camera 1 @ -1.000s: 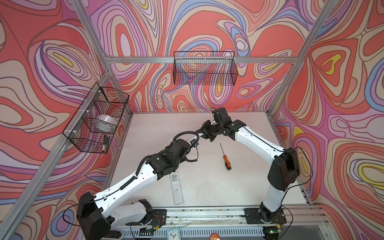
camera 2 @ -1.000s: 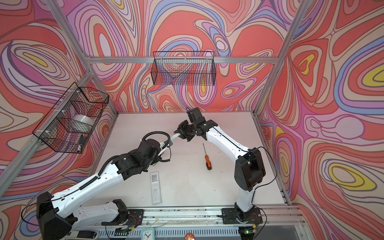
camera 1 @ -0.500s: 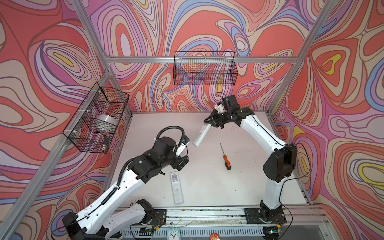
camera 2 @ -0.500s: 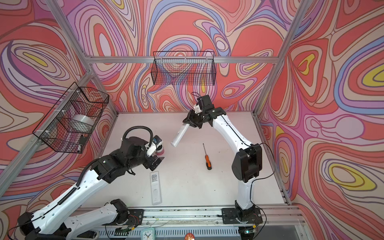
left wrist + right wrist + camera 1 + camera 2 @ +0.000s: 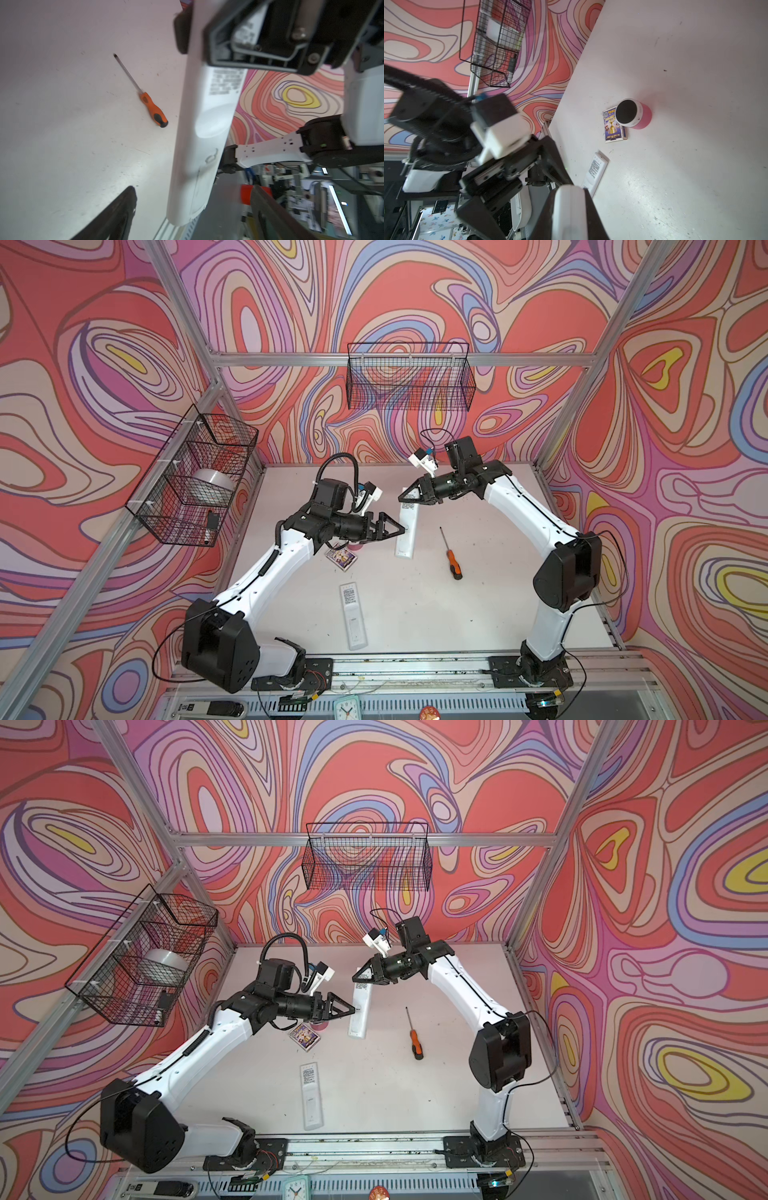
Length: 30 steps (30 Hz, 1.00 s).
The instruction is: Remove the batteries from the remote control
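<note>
No readable text; label (image 5: pixel 225 82) on remote (image 5: pixel 199 135) too blurred.

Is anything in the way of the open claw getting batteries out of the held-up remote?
Yes. The back cover of the held remote looks shut, hiding any batteries. The left gripper straddles its lower end, open; the right gripper holds it.

white table (image 5: pixel 498 614) — orange-handled screwdriver (image 5: pixel 452 556), white remote (image 5: pixel 353 616) label side up, card box (image 5: pixel 341 558) beside pink cylinder (image 5: pixel 643 118)
</note>
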Available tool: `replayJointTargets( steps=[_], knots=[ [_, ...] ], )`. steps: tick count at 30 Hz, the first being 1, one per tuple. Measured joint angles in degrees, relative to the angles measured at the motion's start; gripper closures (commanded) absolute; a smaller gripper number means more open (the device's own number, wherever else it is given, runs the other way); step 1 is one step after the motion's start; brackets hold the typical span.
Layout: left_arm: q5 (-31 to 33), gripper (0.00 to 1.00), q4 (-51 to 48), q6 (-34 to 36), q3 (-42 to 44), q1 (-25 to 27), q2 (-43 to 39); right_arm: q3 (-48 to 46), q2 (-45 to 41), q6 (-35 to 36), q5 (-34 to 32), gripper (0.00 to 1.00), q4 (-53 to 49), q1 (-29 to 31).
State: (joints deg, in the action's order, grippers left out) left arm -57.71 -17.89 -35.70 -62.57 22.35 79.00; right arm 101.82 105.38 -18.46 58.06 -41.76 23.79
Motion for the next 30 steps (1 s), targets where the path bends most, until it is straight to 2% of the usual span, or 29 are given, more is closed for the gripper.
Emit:
replayJointTargets(
  steps=[2, 6, 9, 12, 16, 19, 22, 24, 26, 30],
  knots=[
    [-3.34, 0.17, 7.56, -7.41, 1.77, 0.07, 0.74, -0.76, -0.96, -0.57, 1.44, 0.96, 2.51, 0.26],
    [-7.45, 0.29, 25.27, -21.22, 3.32, 0.09, 2.38, -2.62, -2.29, -2.95, 3.58, 0.96, 8.44, 1.97],
    [-8.81, 0.42, 35.12, -28.55, 3.85, 0.09, 4.13, -5.01, -3.1, -5.42, 4.66, 0.96, 12.68, 3.13],
    [-10.62, 0.5, 41.44, -33.11, 3.85, 0.13, 5.88, -5.86, -3.39, -7.5, 4.94, 0.95, 15.23, 3.28],
    [-11.74, 0.66, 45.53, -35.28, 3.85, 0.02, 7.04, -5.88, -3.69, -9.6, 4.96, 0.93, 16.83, 2.86],
    [-13.2, 0.78, 48.54, -34.47, 3.85, 0.04, 7.02, -5.86, -3.93, -12.17, 6.05, 0.81, 17.27, 2.75],
    [-14.12, 0.82, 50.64, -34.1, 3.78, 0.04, 6.99, -5.81, -3.96, -13.68, 5.92, 0.59, 18.14, 2.82],
    [-13.99, 0.83, 49.81, -34.8, 3.8, 0.04, 7.13, -5.66, -3.96, -13.86, 4.11, 0.49, 18.97, 2.91],
    [-13.84, 0.84, 48.54, -34.91, 3.82, -0.02, 7.15, -4.94, -3.96, -14.16, 1.14, 0.47, 19.12, 2.95],
    [-11.63, 0.84, 44.28, -32.79, 3.74, -0.72, 7.02, -6.21, -6.6, -18.01, -10.71, 0.47, 20.09, 1.07]
  ],
)
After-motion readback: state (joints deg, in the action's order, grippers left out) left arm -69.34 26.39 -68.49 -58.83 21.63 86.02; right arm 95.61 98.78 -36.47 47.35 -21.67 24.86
